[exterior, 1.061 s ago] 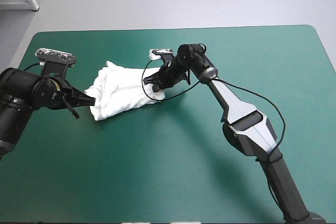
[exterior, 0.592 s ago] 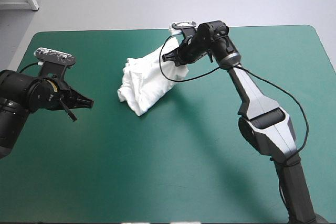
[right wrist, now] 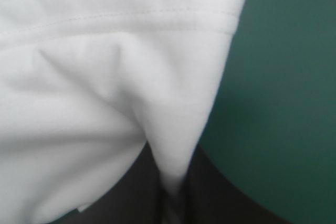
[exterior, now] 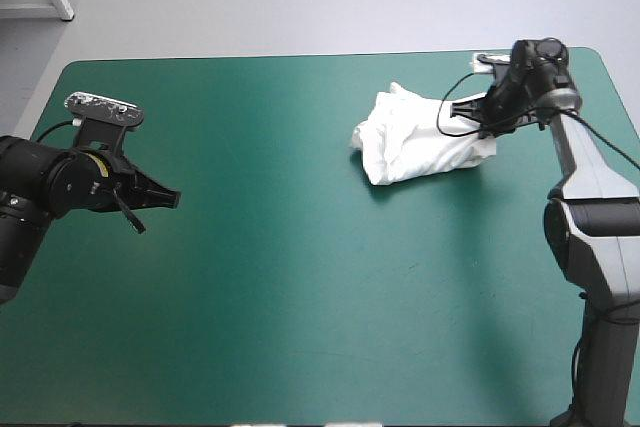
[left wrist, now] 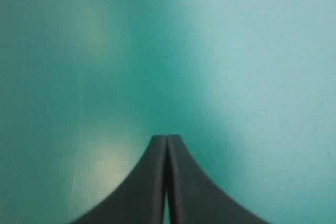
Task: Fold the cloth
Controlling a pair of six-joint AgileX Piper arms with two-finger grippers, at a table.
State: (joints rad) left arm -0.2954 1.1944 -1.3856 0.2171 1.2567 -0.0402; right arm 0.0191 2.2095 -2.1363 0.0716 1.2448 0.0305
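- From its near edge to the middle, the teal-green surface (exterior: 300, 307) is open cover, broad between the two arms.
- The left gripper (exterior: 172, 197) hangs near the surface's left edge. Its black fingers are pressed together into one point over plain cover, well apart from the T-shirt (exterior: 410, 137).
- The T-shirt sits toward the far right corner as a crumpled white heap, with a stitched hem showing in the right wrist view.
- The right gripper (exterior: 468, 119) is clamped on the heap's right end, close to the far and right edges.
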